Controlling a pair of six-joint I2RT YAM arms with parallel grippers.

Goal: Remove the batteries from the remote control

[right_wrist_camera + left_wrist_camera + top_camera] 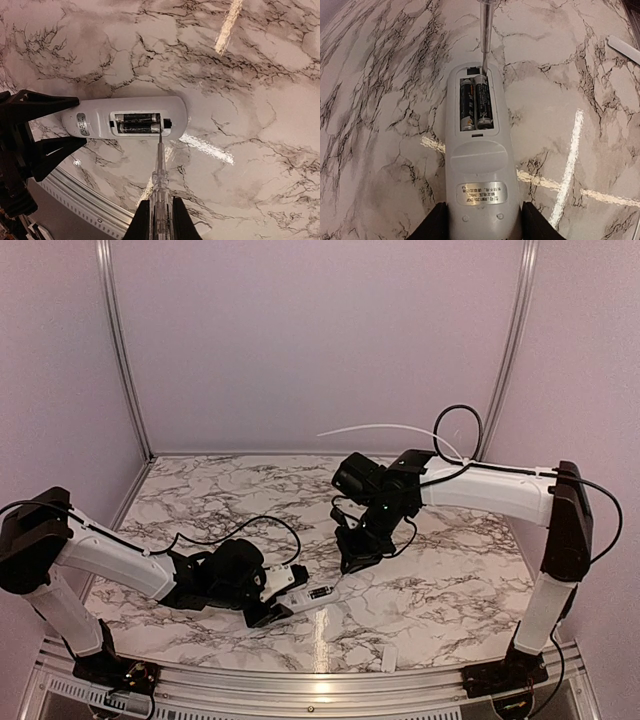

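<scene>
The white remote control (pixel 479 165) lies back-up on the marble table, and my left gripper (pixel 479 220) is shut on its near end. Its compartment is uncovered, with two dark batteries (pixel 476 106) side by side inside. My right gripper (pixel 159 220) is shut on a thin clear stick (pixel 159 170). The stick's tip touches the end of one of the batteries (pixel 137 123) at the compartment's far end. From above, the remote control (pixel 310 593) sits between my left gripper (pixel 275 602) and my right gripper (pixel 358 555).
A small flat white plastic piece (pixel 388 658) lies near the table's front edge, to the right of the remote; the left wrist view shows this piece (pixel 622 47) at far right. A metal rail (pixel 85 197) borders the table's near side.
</scene>
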